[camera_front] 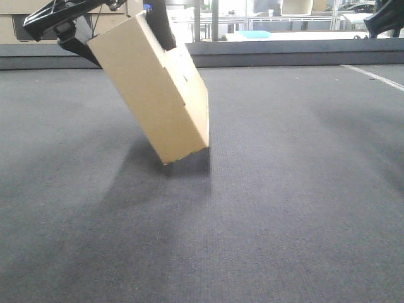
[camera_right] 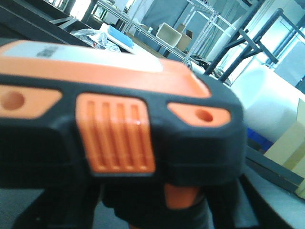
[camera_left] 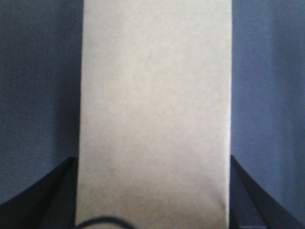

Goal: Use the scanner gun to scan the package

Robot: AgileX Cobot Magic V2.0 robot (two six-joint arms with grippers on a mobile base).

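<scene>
1. We see a dark grey woven mat (camera_front: 284, 208), with metal shelving (camera_right: 209, 28) and bright windows behind.
2. Left gripper (camera_front: 117, 35) clamps the package (camera_front: 158, 95): plain tan, tilted, low corner by the mat.
3. Right gripper (camera_right: 157, 212) seems closed on the scanner gun (camera_right: 119, 129); jaws mostly hidden.
4. Pale label (camera_right: 71, 52) on the scanner's top, text unreadable.

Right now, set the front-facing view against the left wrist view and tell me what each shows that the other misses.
Only the front-facing view shows the package tilted, its lower corner down by the grey surface, and shelving behind. Only the left wrist view shows one plain broad face close up, no label on it, with dark fingers at either side. Both show the package held by the left gripper over that grey surface.
</scene>
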